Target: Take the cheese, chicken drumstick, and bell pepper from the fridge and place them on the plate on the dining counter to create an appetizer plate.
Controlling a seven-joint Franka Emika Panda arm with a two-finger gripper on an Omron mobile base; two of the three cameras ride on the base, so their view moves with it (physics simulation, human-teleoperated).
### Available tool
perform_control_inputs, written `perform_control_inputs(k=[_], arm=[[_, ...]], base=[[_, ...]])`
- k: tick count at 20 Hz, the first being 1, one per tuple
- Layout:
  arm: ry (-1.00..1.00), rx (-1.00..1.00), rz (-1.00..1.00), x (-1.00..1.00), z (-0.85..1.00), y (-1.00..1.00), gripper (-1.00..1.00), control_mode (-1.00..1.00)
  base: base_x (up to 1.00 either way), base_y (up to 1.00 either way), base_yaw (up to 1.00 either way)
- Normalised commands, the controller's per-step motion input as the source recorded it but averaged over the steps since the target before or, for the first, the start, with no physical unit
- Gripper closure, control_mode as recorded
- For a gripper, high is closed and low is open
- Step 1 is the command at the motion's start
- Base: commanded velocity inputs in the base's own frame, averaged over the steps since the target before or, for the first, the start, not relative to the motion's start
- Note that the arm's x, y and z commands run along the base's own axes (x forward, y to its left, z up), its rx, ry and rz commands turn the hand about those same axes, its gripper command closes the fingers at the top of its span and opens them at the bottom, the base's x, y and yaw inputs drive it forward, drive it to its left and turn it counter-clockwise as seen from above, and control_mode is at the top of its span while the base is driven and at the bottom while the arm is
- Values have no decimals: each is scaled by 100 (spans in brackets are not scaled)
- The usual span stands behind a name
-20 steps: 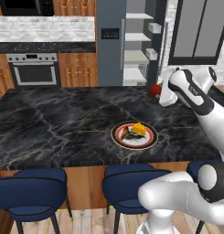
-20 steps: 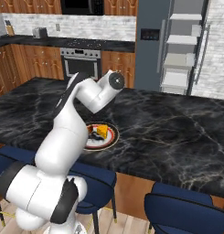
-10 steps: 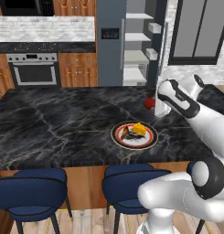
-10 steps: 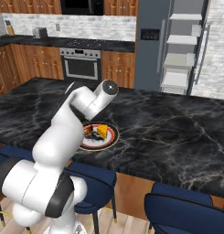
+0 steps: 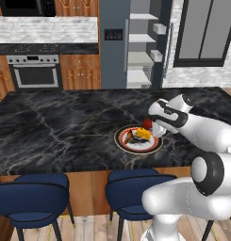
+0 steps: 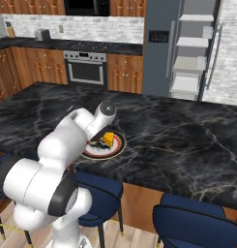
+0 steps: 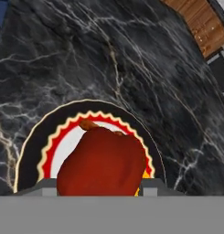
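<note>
My gripper [image 5: 153, 126] is shut on the glossy red bell pepper [image 5: 147, 124] and holds it just over the right edge of the plate [image 5: 136, 148]. The hand view looks down past the bell pepper [image 7: 102, 164], which sits between my fingertips [image 7: 48, 186], onto the plate [image 7: 33, 147] with its orange-red rim. On the plate lie the yellow-orange cheese [image 5: 144, 134] and the brown chicken drumstick [image 5: 129, 137]. From the right, the cheese [image 6: 108, 138] shows beside my wrist above the plate [image 6: 115, 147]. The plate rests on the dining counter [image 5: 65, 127]. Behind it, the fridge [image 5: 114, 42] stands open.
Blue stools [image 5: 32, 197] [image 5: 131, 186] stand along the counter's near edge. A steel oven [image 5: 34, 70] with wooden cabinets lines the back wall left of the fridge. White fridge shelves [image 5: 140, 56] show through the open door. Bare marble [image 6: 187, 131] spreads right of the plate.
My arm has swung left and down from the counter's right side, carrying the bell pepper over the plate. Cheese and drumstick have stayed put.
</note>
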Motion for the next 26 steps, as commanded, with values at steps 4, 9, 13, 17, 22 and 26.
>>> perform_control_inputs(k=[4,9,13,17,22,26], arm=[[10,-7,0,32,-70,7,100,-100],[11,-5,0,35,-58,1,100,-100],[10,-5,0,27,-47,1,-100,-100],[7,-2,0,13,-5,3,-100,-100],[-1,0,0,0,63,0,-100,-100],[0,0,0,0,39,0,-100,-100]], base=[[0,0,0],[0,0,0],[0,0,0],[0,0,0],[0,0,0],[0,0,0]])
